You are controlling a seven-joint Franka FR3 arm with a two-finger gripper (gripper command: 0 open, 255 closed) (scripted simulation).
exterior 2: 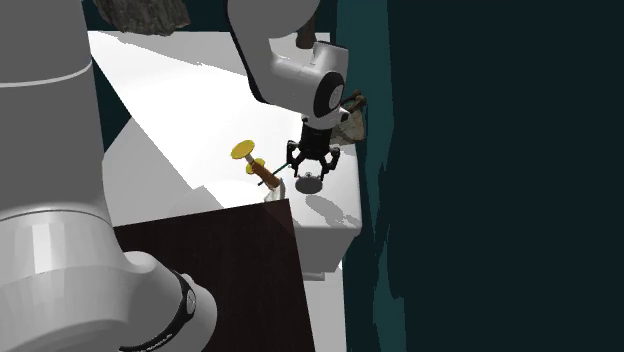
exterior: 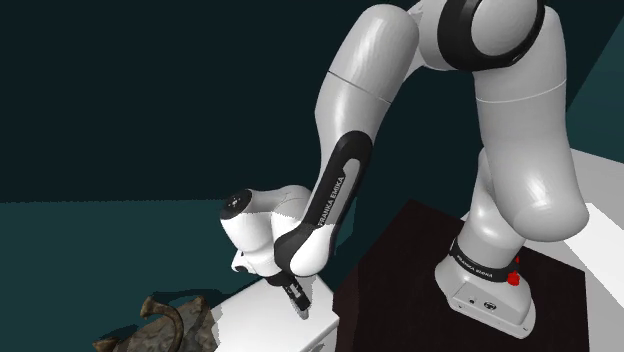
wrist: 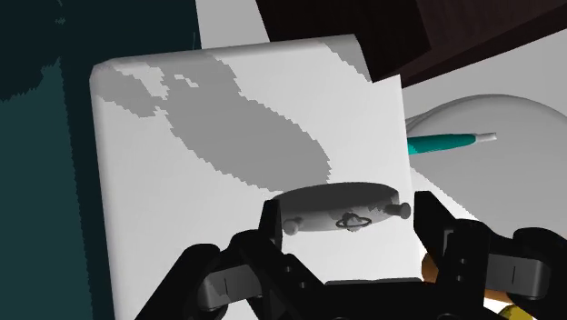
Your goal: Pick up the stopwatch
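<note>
The stopwatch (wrist: 338, 202) is a flat silver disc with a small knob on its rim. In the wrist view it sits edge-on between my two black fingers, which clasp it on both sides. My gripper (wrist: 350, 216) is shut on it. From the second exterior view, the gripper (exterior 2: 312, 168) points down near the white table's edge. There the stopwatch (exterior 2: 310, 182) hangs at the fingertips, and its shadow lies apart on the table top. In the shoulder view the gripper (exterior: 298, 300) is low over the white table (exterior: 262, 322).
A yellow-capped tool with a brown handle (exterior 2: 256, 165) lies beside the gripper. A teal pen-like stick (wrist: 442, 143) rests in a white bowl (wrist: 509, 114). A dark rough lump (exterior: 165, 325) sits near the table's far edge. The dark stand (exterior: 415, 265) adjoins the table.
</note>
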